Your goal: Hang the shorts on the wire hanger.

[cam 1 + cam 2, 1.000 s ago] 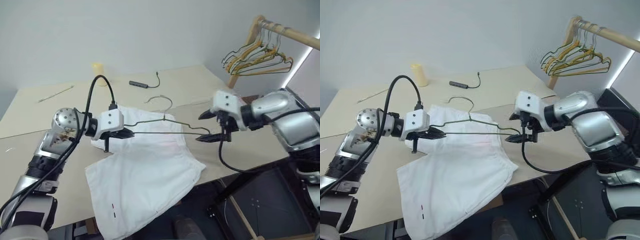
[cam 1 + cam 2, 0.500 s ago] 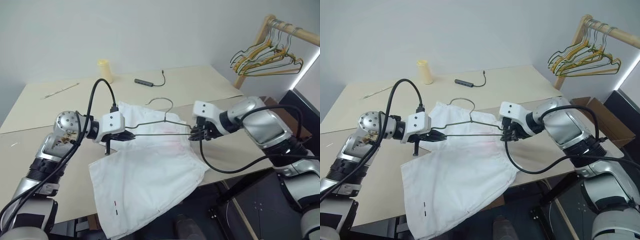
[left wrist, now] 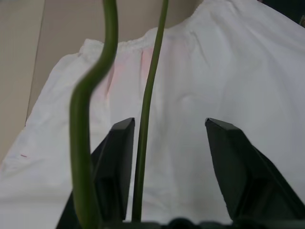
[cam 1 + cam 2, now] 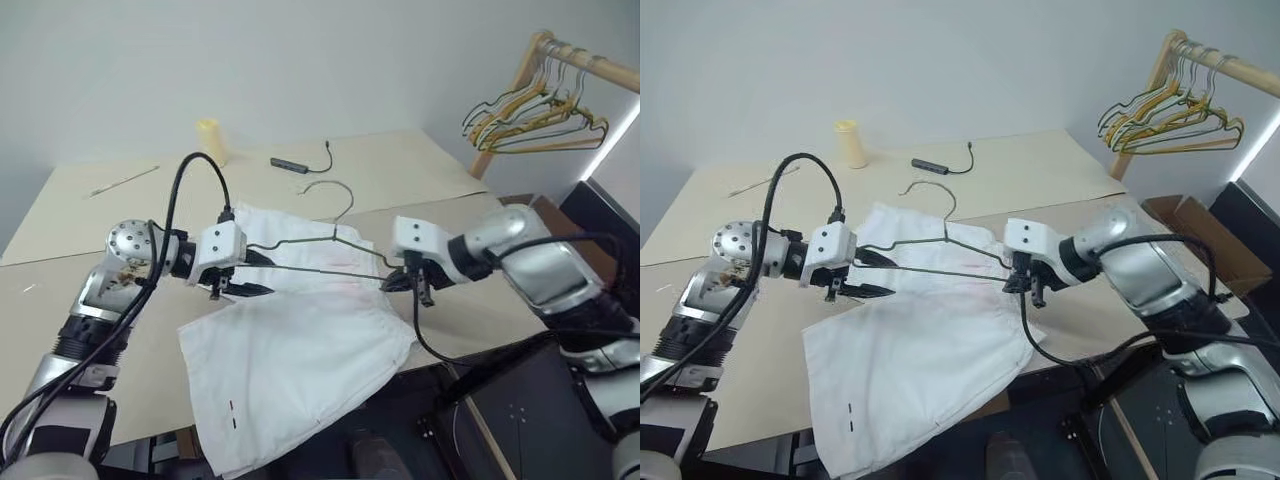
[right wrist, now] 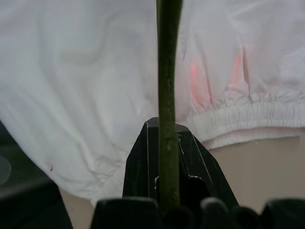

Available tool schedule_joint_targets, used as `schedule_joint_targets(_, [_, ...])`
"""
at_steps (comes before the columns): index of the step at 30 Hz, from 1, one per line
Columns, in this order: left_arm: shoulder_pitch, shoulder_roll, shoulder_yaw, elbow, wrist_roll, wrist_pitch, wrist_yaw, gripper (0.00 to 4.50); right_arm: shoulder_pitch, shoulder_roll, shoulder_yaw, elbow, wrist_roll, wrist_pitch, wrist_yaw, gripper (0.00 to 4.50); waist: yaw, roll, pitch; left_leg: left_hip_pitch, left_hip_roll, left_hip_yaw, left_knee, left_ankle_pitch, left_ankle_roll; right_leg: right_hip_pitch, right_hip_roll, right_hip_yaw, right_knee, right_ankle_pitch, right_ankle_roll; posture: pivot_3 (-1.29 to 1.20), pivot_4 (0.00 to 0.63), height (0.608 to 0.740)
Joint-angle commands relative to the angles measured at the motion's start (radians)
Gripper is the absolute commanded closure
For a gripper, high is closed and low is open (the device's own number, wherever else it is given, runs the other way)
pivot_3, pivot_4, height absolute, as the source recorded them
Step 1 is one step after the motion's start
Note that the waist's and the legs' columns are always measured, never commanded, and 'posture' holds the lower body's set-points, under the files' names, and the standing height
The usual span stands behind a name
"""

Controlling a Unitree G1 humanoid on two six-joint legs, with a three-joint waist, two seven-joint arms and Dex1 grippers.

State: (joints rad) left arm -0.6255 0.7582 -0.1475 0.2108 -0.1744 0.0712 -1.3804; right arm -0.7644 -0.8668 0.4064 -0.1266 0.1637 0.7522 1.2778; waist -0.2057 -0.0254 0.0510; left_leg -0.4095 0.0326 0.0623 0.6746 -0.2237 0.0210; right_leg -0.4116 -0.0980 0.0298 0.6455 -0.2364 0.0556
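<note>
Our right tool (image 4: pixel 1023 283) pinches the thin green wire hanger (image 4: pixel 940 262) above the white cloth shorts (image 4: pixel 920 350) on the tabletop (image 4: pixel 760 200); our left tool (image 4: pixel 872 274) stands open around the wire. We should take it to the waist opening.

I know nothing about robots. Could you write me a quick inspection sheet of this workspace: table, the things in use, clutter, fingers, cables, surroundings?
Surface: beige table, shorts hanging over its front edge.
Job's things: white cloth shorts lie flat; thin green wire hanger is held above them, not yet threaded through.
Clutter: pale yellow cylinder, dark adapter with cord and thin stick at the far side.
Grippers: left gripper has its fingers apart around the hanger's end, wire lying by one finger; right gripper is shut on the other end.
Cables: black cables loop off both wrists.
Surroundings: wooden rail with bunched yellowish and dark hangers; grey wall.
</note>
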Motion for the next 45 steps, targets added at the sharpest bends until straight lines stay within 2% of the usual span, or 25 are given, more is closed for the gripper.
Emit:
schedule_joint_targets(1, [-0.043,0.021,0.094,0.126,-0.02,-0.025,0.058,0.83,0.109,-0.088,-0.163,-0.077,0.095,0.103,0.002,4.5,0.001,0.0,0.0,0.0,0.0,-0.001,0.001,0.0,0.0,0.001,0.0,-0.001,0.0,0.0,0.0,-0.21,0.0,0.74])
schedule_joint_targets(3, [-0.044,0.032,0.126,0.155,-0.047,0.001,0.056,0.1,0.178,-0.122,-0.222,-0.105,0.131,0.149,-0.015,4.5,0.001,0.0,0.0,0.0,0.0,-0.001,0.001,0.0,0.001,0.002,0.0,-0.001,0.0,0.0,0.0,-0.21,0.005,0.74])
schedule_joint_targets(5, [-0.028,0.044,0.171,0.136,-0.112,0.068,0.032,0.04,0.277,-0.167,-0.3,-0.102,0.159,0.2,-0.038,4.5,0.0,0.0,0.0,0.0,0.0,-0.001,0.002,-0.001,0.001,0.002,0.0,-0.001,0.0,0.0,0.0,-0.21,0.012,0.74])
schedule_joint_targets(7, [0.022,0.041,0.226,0.034,-0.206,0.154,0.028,0.04,0.371,-0.188,-0.395,-0.065,0.202,0.297,-0.066,4.5,-0.001,0.0,0.0,0.001,0.001,0.0,0.002,-0.002,0.001,0.002,0.0,-0.001,0.0,0.0,0.0,-0.21,0.019,0.74])
schedule_joint_targets(11, [0.156,0.017,0.279,-0.217,-0.361,0.278,0.046,0.04,0.455,-0.141,-0.521,0.056,0.285,0.544,-0.146,4.5,-0.001,-0.001,0.0,0.005,0.002,0.0,0.002,-0.004,0.0,0.006,0.0,0.0,-0.002,0.0,0.0,-0.21,0.038,0.74])
schedule_joint_targets(15, [0.25,0.016,0.271,-0.344,-0.392,0.297,0.058,0.04,0.444,-0.091,-0.498,0.183,0.28,0.642,-0.233,4.5,-0.001,-0.001,0.001,0.009,0.002,0.001,0.002,-0.004,0.0,0.009,0.001,0.002,-0.002,-0.001,-0.001,-0.2,0.045,0.74])
schedule_joint_targets(21, [0.263,0.019,0.277,-0.369,-0.391,0.316,0.105,0.04,0.39,-0.043,-0.494,0.219,0.342,0.679,-0.248,4.5,-0.003,0.0,0.001,0.011,0.002,0.002,0.002,-0.004,0.0,0.01,0.005,0.008,-0.002,-0.005,0.004,-0.19,0.048,0.74])
schedule_joint_targets(30, [0.325,0.05,0.311,-0.431,-0.426,0.332,0.113,0.04,0.396,-0.072,-0.407,0.191,0.433,0.68,-0.19,4.5,0.012,-0.001,0.002,0.01,0.002,0.003,0.001,-0.007,0.003,0.009,0.005,0.008,-0.005,-0.005,0.004,-0.15,0.06,0.74])
schedule_joint_targets(38, [0.357,0.065,0.331,-0.463,-0.448,0.339,0.121,0.04,0.344,-0.074,-0.342,0.257,0.433,0.625,-0.157,4.5,0.047,-0.001,0.003,0.01,0.002,0.004,0.001,-0.007,0.003,0.008,0.005,0.009,-0.005,-0.005,0.004,-0.13,0.056,0.74])
schedule_joint_targets(45, [0.382,0.072,0.342,-0.48,-0.448,0.338,0.124,0.04,0.334,-0.148,-0.285,0.258,0.449,0.579,-0.029,4.5,0.072,0.0,0.004,0.009,0.002,0.004,0.001,-0.008,0.003,0.008,0.005,0.008,-0.005,-0.006,0.003,-0.11,0.054,0.74])
